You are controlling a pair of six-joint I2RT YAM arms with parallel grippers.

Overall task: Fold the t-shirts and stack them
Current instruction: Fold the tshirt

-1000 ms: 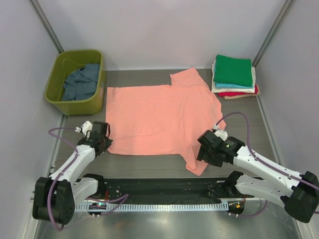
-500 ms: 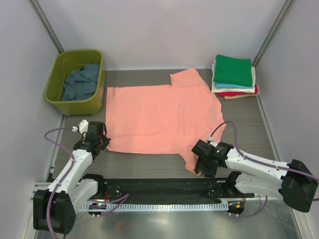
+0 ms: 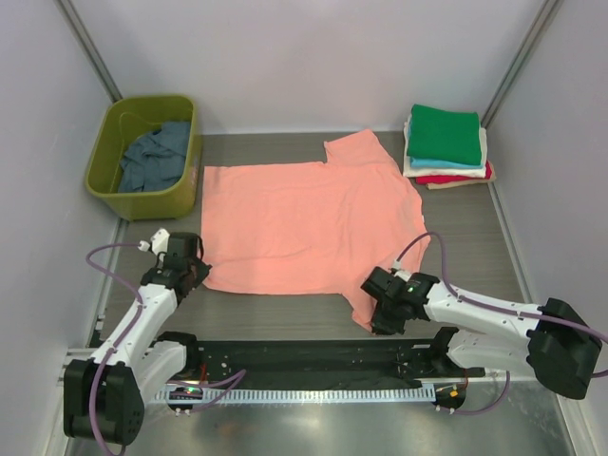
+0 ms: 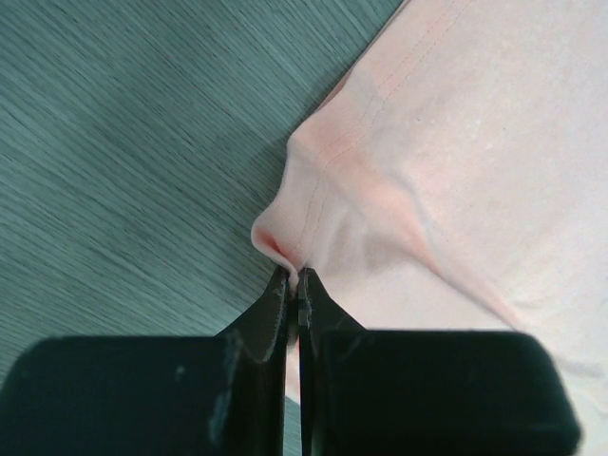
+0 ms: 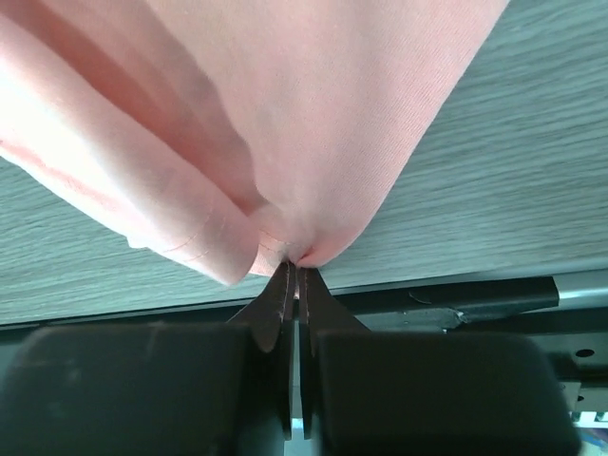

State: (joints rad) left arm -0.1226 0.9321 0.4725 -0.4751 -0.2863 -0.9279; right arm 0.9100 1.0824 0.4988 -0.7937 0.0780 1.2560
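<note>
A salmon-pink t-shirt (image 3: 304, 223) lies spread flat on the grey table. My left gripper (image 3: 195, 275) is shut on the shirt's near left corner, and the left wrist view shows that cloth (image 4: 380, 190) bunched at the left gripper (image 4: 294, 275) tips. At the shirt's near right sleeve tip my right gripper (image 3: 373, 318) is shut on the cloth. In the right wrist view the pink fabric (image 5: 285, 114) gathers into folds at the right gripper (image 5: 294, 264). Folded t-shirts (image 3: 445, 142), green on top, are stacked at the back right. A slate-blue t-shirt (image 3: 157, 157) lies crumpled in the tub.
An olive-green plastic tub (image 3: 190, 171) stands at the back left. A black rail (image 3: 304, 356) with a metal strip runs along the near table edge between the arm bases. White walls close in the back and both sides.
My right gripper slid left and nearer along the sleeve, then closed on its tip. The left gripper shifted slightly and stayed shut on the corner.
</note>
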